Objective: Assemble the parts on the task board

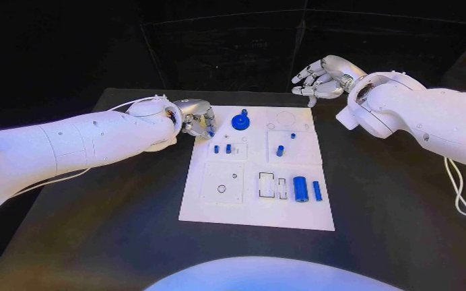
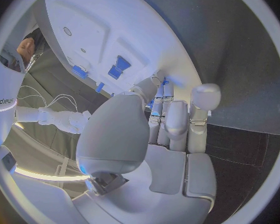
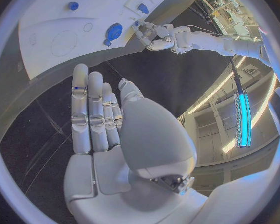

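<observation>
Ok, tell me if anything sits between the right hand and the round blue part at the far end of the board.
Nothing visible does. The right hand hovers open past the task board's far right corner, and between it and the round blue part lies only bare white plate. The left hand sits on the part's other side.

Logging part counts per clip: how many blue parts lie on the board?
7: disc at the far edge, two small pegs mid-left, two mid-right, a cylinder and bar near-right. Fingers of the left hand may hide another.
</observation>
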